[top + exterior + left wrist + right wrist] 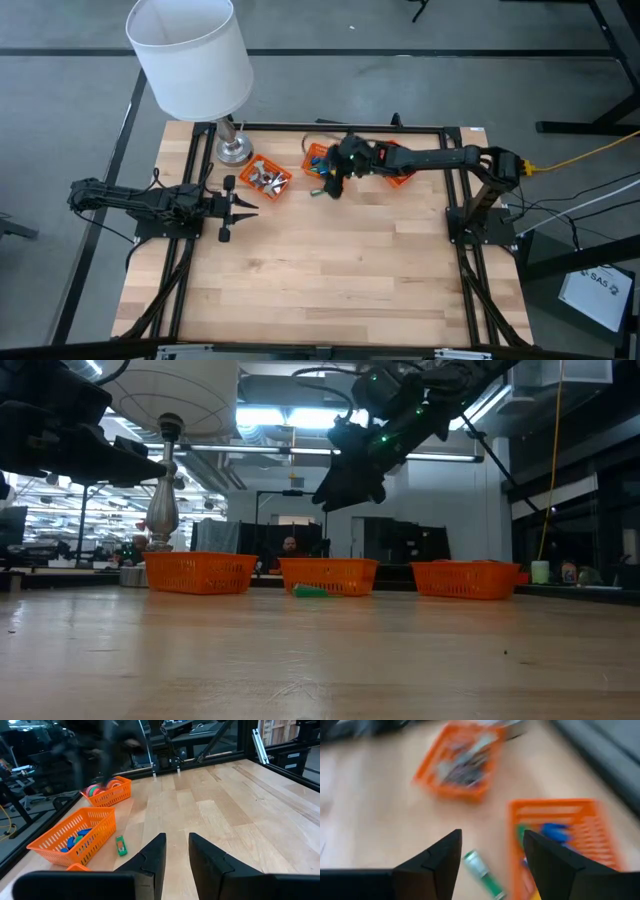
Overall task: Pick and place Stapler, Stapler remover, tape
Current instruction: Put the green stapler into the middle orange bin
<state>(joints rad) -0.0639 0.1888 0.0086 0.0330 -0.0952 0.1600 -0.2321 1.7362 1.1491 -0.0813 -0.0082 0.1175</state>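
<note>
A small green stapler (120, 845) lies flat on the table in front of the middle orange basket (75, 837), which holds blue and green staplers. It also shows as the stapler (482, 870) and the stapler (312, 591). My right gripper (492, 837) hangs open above it, slanting down, with nothing between its fingers; in the high view my right gripper (331, 188) is by that basket. The left basket (265, 178) holds silvery stapler removers. The right basket (107, 792) holds tape rolls. My left gripper (175, 852) waits open at the table's left.
A table lamp with a white shade (190, 55) stands on its metal base (233, 150) at the far left, beside the left basket. The near half of the wooden table (330, 280) carries nothing. A black frame runs round the table.
</note>
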